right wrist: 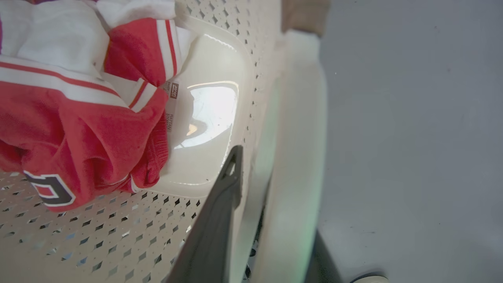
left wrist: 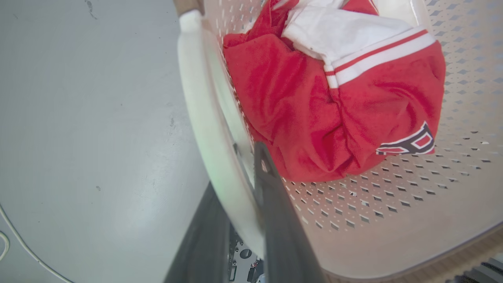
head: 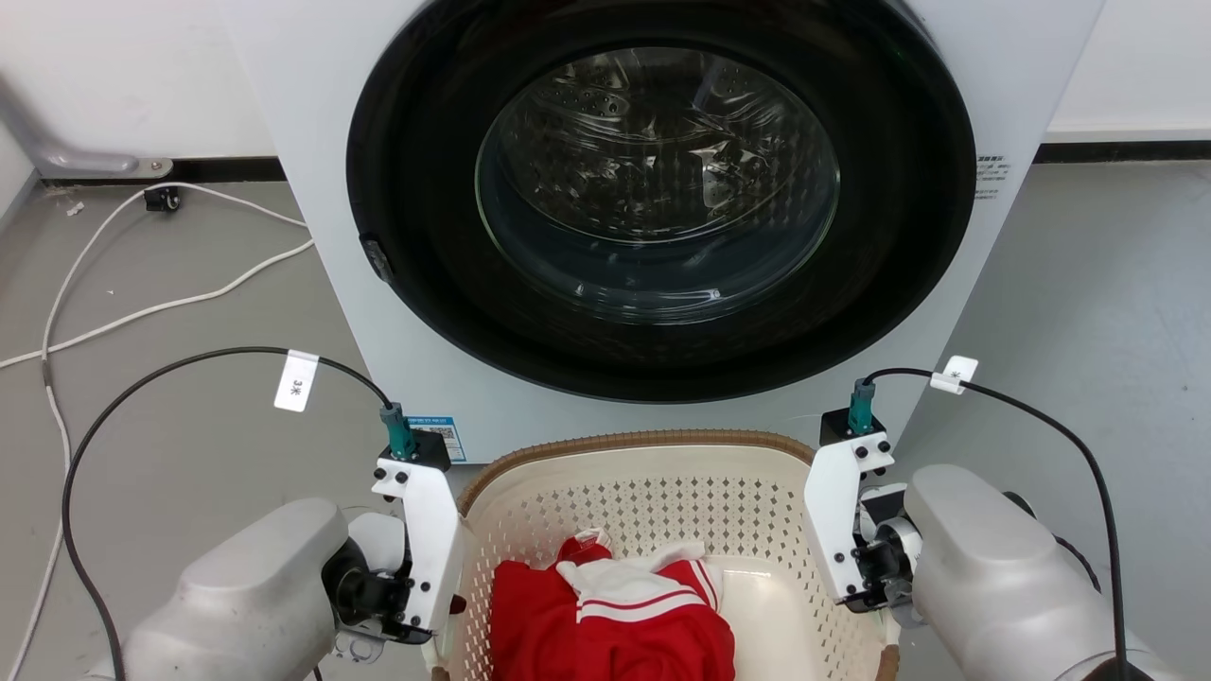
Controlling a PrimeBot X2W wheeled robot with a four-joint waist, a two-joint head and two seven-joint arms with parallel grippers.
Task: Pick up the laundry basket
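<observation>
Grey floor (head: 189, 284) runs out on both sides, with white cables (head: 142, 310) trailing across it at the far left. Nearer, on the left, the robot's left hand (left wrist: 235, 173) is clenched on the laundry basket's left white handle (left wrist: 204, 118), one dark finger outside it and one inside against the perforated wall. The laundry basket (head: 719, 501) sits in the near middle between the two arms, just in front of the white washing machine (head: 378, 312), whose round dark door (head: 658, 180) is closed and shows the drum through the glass. A crumpled red and white garment (head: 605, 624) lies in the basket, toward its left half, leaving the smooth bottom bare on the right. On the right, the right hand (right wrist: 275, 192) grips the other white handle (right wrist: 298, 157) the same way, a finger on each side of it.
</observation>
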